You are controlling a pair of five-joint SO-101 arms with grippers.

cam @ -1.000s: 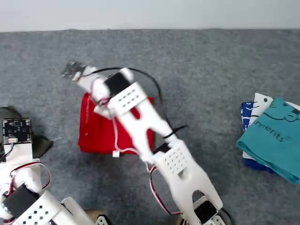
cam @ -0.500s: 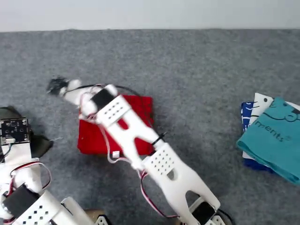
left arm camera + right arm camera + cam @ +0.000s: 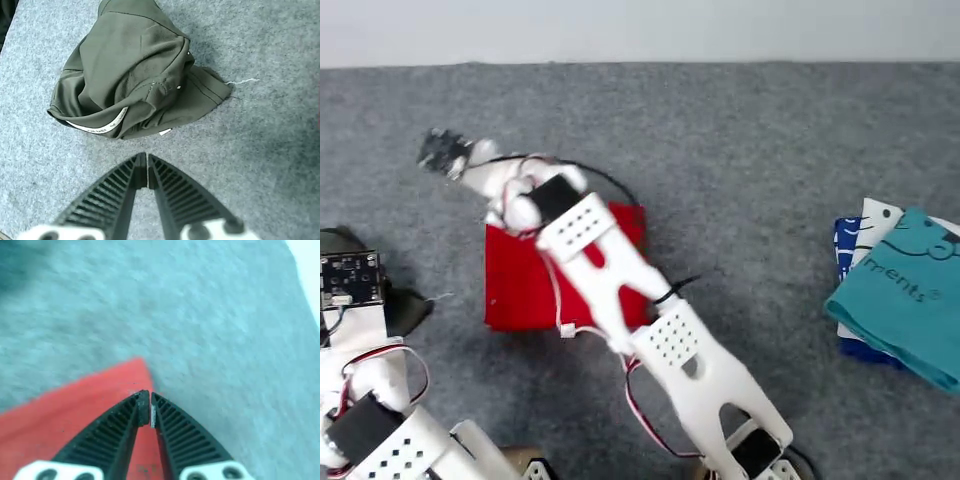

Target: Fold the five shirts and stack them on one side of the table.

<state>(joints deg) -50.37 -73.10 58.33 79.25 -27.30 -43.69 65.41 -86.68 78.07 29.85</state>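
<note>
A folded red shirt (image 3: 520, 290) lies flat on the grey carpet left of centre. My right arm stretches across it, and my right gripper (image 3: 442, 152) is shut and empty beyond the shirt's far left corner. In the right wrist view the shut gripper (image 3: 149, 407) points at a corner of the red shirt (image 3: 65, 425). A crumpled dark olive shirt (image 3: 130, 75) lies just ahead of my shut left gripper (image 3: 147, 170), apart from it. In the high view, part of the olive shirt (image 3: 408, 308) shows at the left edge beside the left arm.
At the right edge a folded teal shirt (image 3: 910, 300) tops a stack with a white shirt (image 3: 875, 222) and a blue shirt (image 3: 847, 248) under it. The grey carpet (image 3: 750, 150) is bare between the red shirt and the stack.
My right gripper swung left and nearer over the red shirt, then back toward the far side. The left arm has barely moved.
</note>
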